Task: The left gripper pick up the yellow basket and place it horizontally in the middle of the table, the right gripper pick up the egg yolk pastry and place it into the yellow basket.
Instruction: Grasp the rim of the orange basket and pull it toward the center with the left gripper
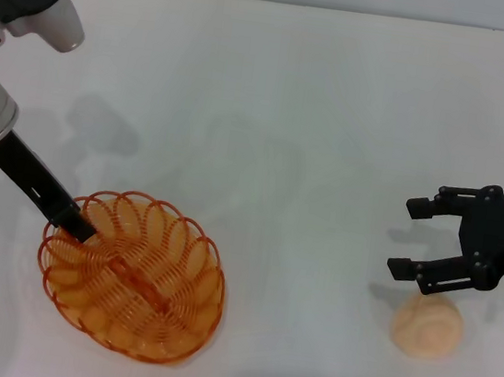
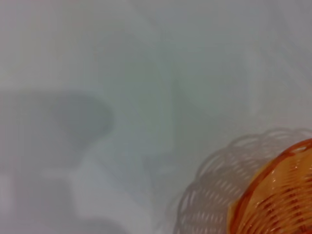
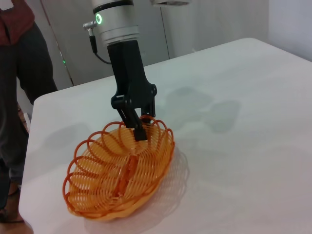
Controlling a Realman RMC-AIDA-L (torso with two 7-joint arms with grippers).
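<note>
The yellow basket [image 1: 134,275] is at the front left of the table [image 1: 290,110], with its long axis running diagonally. My left gripper [image 1: 77,222] is closing on its far-left rim, one finger inside and one outside, as the right wrist view shows [image 3: 136,124]. The basket [image 3: 122,170] still rests on the table. Part of it shows in the left wrist view [image 2: 278,195], with its shadow beside it. My right gripper [image 1: 403,237] is open and empty, just behind the egg yolk pastry [image 1: 427,325] at the front right.
A person in dark clothes [image 3: 19,73] stands beyond the table's left side. The table edge [image 3: 39,105] lies close to the basket on that side. Bare white tabletop spans the middle between the basket and the pastry.
</note>
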